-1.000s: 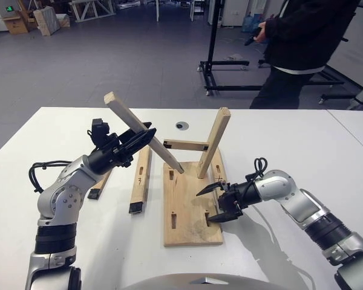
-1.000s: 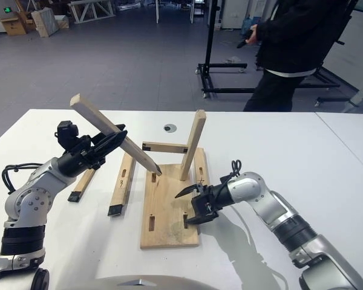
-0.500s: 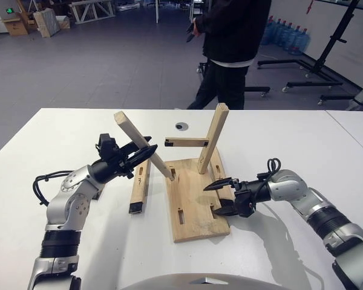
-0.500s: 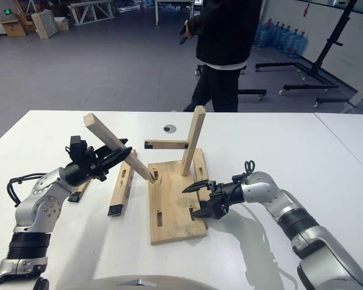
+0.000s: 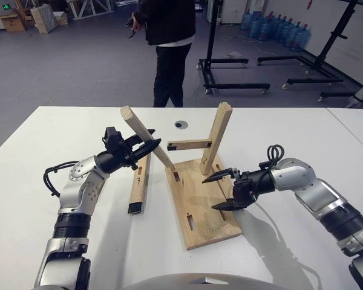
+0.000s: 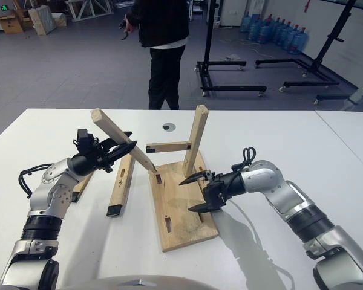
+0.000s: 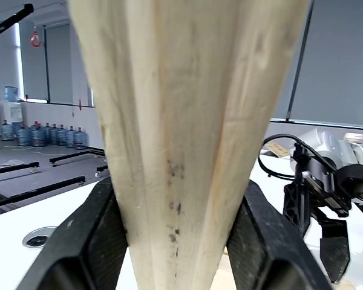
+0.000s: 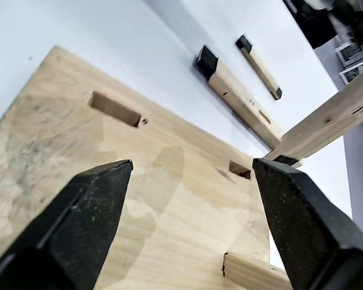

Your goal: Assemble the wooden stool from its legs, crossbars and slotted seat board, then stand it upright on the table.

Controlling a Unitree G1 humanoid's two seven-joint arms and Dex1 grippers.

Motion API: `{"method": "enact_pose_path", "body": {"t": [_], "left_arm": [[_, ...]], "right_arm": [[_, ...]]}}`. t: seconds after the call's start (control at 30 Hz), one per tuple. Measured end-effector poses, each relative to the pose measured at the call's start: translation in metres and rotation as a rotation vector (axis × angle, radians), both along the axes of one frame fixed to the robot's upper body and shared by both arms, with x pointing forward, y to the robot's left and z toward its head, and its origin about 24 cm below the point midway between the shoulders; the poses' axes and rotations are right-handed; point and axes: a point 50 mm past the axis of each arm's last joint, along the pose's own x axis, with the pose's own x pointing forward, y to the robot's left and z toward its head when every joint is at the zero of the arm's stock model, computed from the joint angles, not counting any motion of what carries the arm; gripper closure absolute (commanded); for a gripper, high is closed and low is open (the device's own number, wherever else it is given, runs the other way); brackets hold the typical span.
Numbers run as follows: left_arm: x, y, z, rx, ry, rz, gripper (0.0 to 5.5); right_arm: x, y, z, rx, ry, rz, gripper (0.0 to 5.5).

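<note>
Pale wood makes up the slotted seat board (image 5: 196,211), which lies flat near the middle of the white table (image 5: 302,139). The right tool (image 5: 210,193) sits over the board's 3 o'clock edge. Its black fingers are spread apart one above the other, with nothing between them. I cannot tell whether the lower finger touches the wood.

The left tool (image 5: 146,147) is at about 10 o'clock from the board. It is clamped on a slanted wooden leg (image 5: 136,124), whose lower end is just short of a slot near the board's 11 o'clock corner.

An upright wooden leg (image 5: 218,136) stands at the board's 1 o'clock end. A short crossbar (image 5: 187,145) juts from it toward 9 o'clock.

A loose wooden leg with a dark tip (image 5: 139,181) lies flat on the table at the board's 9 o'clock, below the left tool. A shorter dark-tipped bar (image 6: 80,187) lies farther out toward 9 o'clock.
</note>
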Motion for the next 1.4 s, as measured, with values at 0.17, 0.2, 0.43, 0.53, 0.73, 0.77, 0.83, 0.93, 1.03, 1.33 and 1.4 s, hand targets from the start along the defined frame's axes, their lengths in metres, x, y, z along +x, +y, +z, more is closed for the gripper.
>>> {"method": "enact_pose_path", "body": {"t": [0.17, 0.2, 0.43, 0.53, 0.73, 0.77, 0.83, 0.93, 1.03, 1.33, 1.4], "left_arm": [[-0.001, -0.007, -0.007, 0.034, 0.024, -0.051, 3.46], [-0.001, -0.008, -0.009, 0.043, 0.033, -0.059, 3.46], [0.005, -0.014, -0.013, 0.100, 0.030, -0.092, 3.48], [0.006, -0.014, -0.014, 0.103, 0.027, -0.106, 3.48], [0.010, -0.011, -0.013, 0.127, 0.061, -0.140, 3.48], [0.011, -0.010, -0.012, 0.132, 0.070, -0.146, 3.48], [0.012, -0.009, -0.011, 0.145, 0.087, -0.154, 3.48], [0.013, -0.007, -0.011, 0.161, 0.112, -0.161, 3.49], [0.014, -0.010, -0.009, 0.186, 0.111, -0.190, 3.49], [0.022, -0.013, 0.001, 0.322, 0.120, -0.259, 3.49], [0.028, -0.012, 0.002, 0.329, 0.151, -0.270, 3.49]], "right_arm": [[-0.005, 0.000, -0.013, -0.049, 0.039, -0.041, 1.83], [-0.007, -0.001, -0.020, -0.079, 0.058, -0.049, 1.83], [-0.009, -0.008, -0.040, -0.081, 0.145, -0.119, 1.83], [-0.010, -0.010, -0.042, -0.070, 0.147, -0.121, 1.83], [-0.009, -0.014, -0.044, -0.062, 0.143, -0.117, 1.83], [-0.009, -0.014, -0.044, -0.060, 0.146, -0.118, 1.83], [-0.009, -0.015, -0.044, -0.058, 0.147, -0.117, 1.83], [-0.009, -0.015, -0.045, -0.057, 0.146, -0.116, 1.83], [-0.009, -0.015, -0.045, -0.056, 0.147, -0.117, 1.83], [-0.009, -0.014, -0.045, -0.056, 0.149, -0.116, 1.83], [-0.009, -0.014, -0.046, -0.056, 0.150, -0.115, 1.83]]}}
